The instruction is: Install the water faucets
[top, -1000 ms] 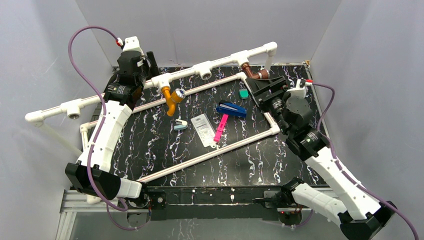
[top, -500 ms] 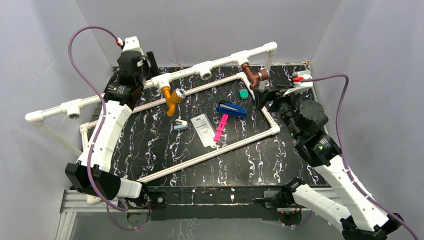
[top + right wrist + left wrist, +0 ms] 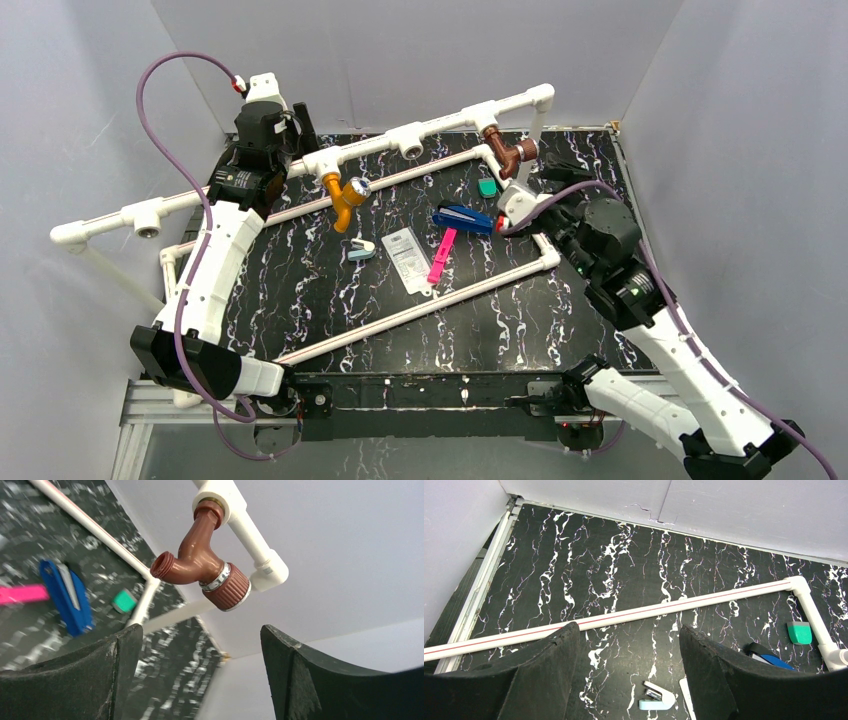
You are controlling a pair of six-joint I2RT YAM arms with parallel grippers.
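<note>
Right wrist: brown faucet (image 3: pixel 200 565) hangs from pipe (image 3: pixel 247 527) beyond the spread right end effector (image 3: pixel 200 630). Only top view shows orange faucet (image 3: pixel 345 195); left end effector (image 3: pixel 629 630) also spread.

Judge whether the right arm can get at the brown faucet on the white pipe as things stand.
Probably yes: the open right gripper points at the brown faucet, close by, with nothing between them.

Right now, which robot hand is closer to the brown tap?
Right. The right gripper hangs open close by the brown faucet, not touching. The left gripper is far off, past the orange faucet.
</note>
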